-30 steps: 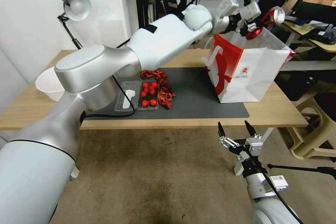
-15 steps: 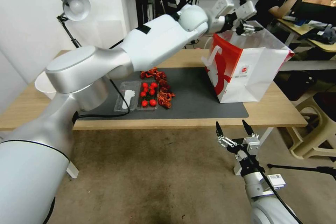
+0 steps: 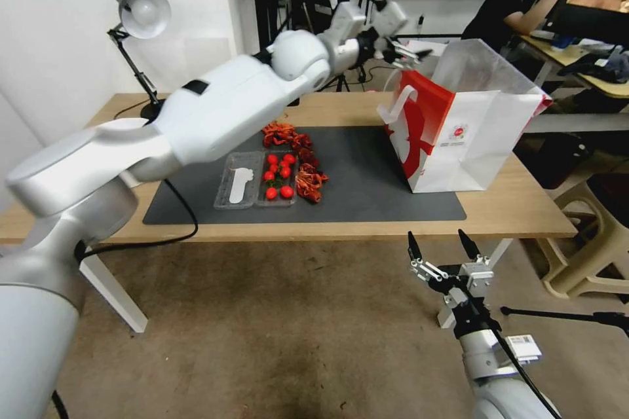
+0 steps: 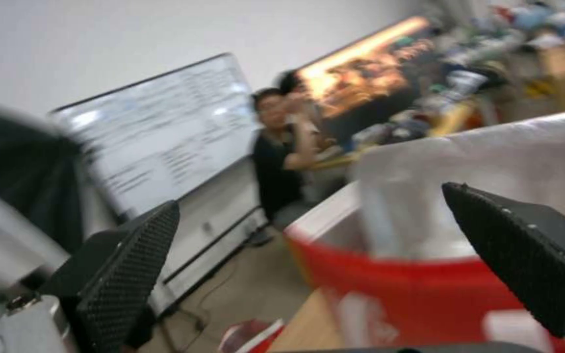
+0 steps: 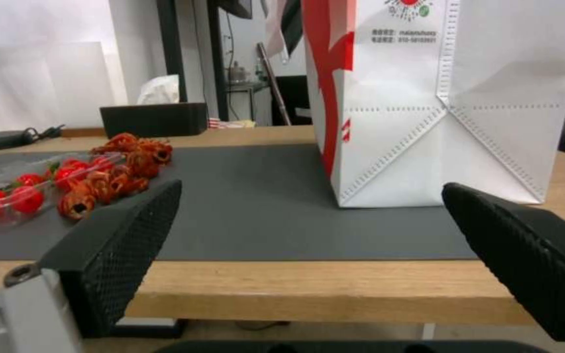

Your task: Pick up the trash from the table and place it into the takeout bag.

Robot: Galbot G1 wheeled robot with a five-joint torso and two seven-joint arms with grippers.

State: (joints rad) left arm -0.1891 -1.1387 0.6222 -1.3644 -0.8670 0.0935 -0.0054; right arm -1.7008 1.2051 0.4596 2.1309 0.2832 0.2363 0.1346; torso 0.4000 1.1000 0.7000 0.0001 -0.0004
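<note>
The takeout bag (image 3: 472, 124) stands upright and open-mouthed at the right end of the dark mat (image 3: 367, 177) on the table (image 3: 511, 209). My left gripper (image 3: 413, 54) hangs open and empty in the air, level with the bag's rim and just left of it. In the left wrist view the left gripper (image 4: 309, 196) has its fingers wide apart, with the bag's red panel (image 4: 413, 294) below. My right gripper (image 3: 442, 249) is open and low, in front of the table's front edge, facing the bag (image 5: 426, 98). The can is out of view.
A clear clamshell tray of red tomatoes (image 3: 262, 180) and a scatter of red dried husks (image 3: 304, 170) lie on the mat's left half. A desk lamp (image 3: 141, 10) stands at the back left. A beige chair (image 3: 590, 236) is right of the table.
One second ago my left gripper held a crushed red can over the bag's mouth. It then opened, the can left it, and the arm has swung back to the left.
</note>
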